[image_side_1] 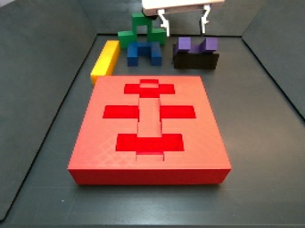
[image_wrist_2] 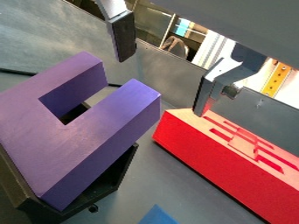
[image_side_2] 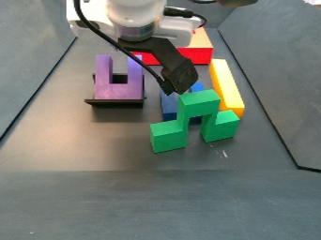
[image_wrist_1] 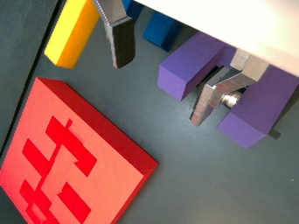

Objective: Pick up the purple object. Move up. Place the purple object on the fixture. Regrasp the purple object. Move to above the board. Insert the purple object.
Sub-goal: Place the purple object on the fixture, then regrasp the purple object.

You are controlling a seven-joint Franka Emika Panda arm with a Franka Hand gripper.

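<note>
Right now the purple object (image_side_1: 198, 44) sits on the fixture (image_side_1: 197, 61) with its two prongs pointing up, behind the far right corner of the board (image_side_1: 149, 125). Above it hangs the gripper (image_side_1: 183, 18), its fingers (image_wrist_1: 117, 39) spread wide and holding nothing; in one wrist view the purple block (image_wrist_2: 76, 118) lies at the right, behind the right finger, in the other at the lower left. Left of the fixture in a side view stand a green piece (image_side_1: 148, 28), a blue block (image_side_1: 144, 52) and a yellow bar (image_side_1: 107, 60) on the dark worktop (image_side_1: 256, 107).
</note>
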